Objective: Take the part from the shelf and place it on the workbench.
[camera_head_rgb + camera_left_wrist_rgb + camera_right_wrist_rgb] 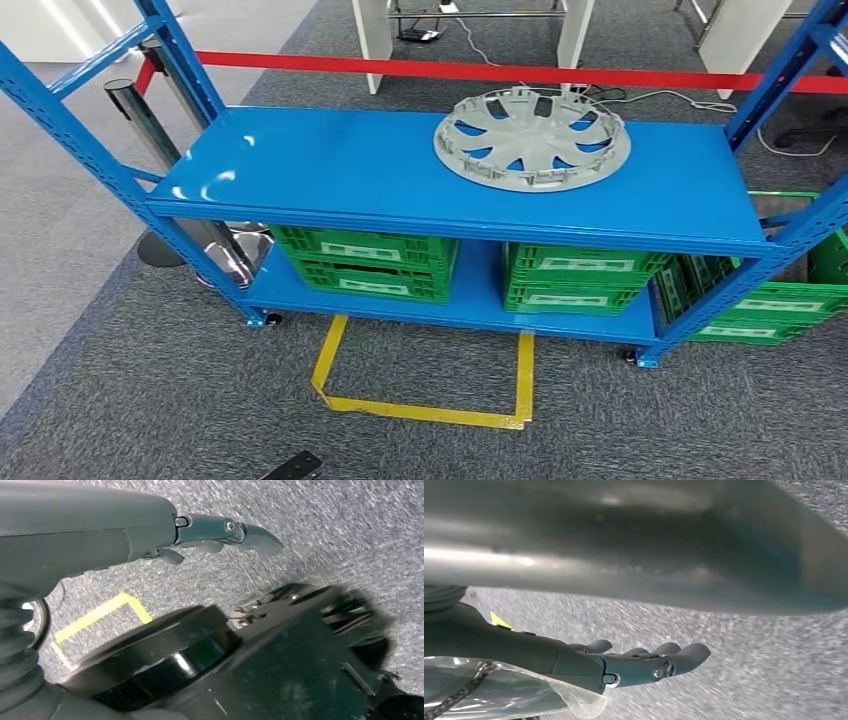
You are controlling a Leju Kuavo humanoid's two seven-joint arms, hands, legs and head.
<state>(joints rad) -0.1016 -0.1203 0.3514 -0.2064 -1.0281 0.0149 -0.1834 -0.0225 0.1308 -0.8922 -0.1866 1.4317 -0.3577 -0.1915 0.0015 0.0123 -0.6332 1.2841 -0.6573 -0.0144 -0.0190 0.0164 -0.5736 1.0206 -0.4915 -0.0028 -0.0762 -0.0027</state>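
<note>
The part, a grey plastic wheel cover (532, 138), lies flat on the top board of the blue shelf (330, 165), toward its right end. In the left wrist view my left hand (165, 527) hangs over grey carpet with its fingers (250, 535) stretched out and nothing in them. My right hand (624, 665) hangs the same way in the right wrist view, fingers (684, 655) straight and holding nothing. Both hands are low and well short of the shelf.
Green crates (370, 262) (575, 278) fill the lower shelf board, and more crates (770, 310) stand at the right. A yellow tape square (425, 408) marks the carpet in front of the shelf. A red barrier (500, 72) and a steel post (150, 130) stand behind.
</note>
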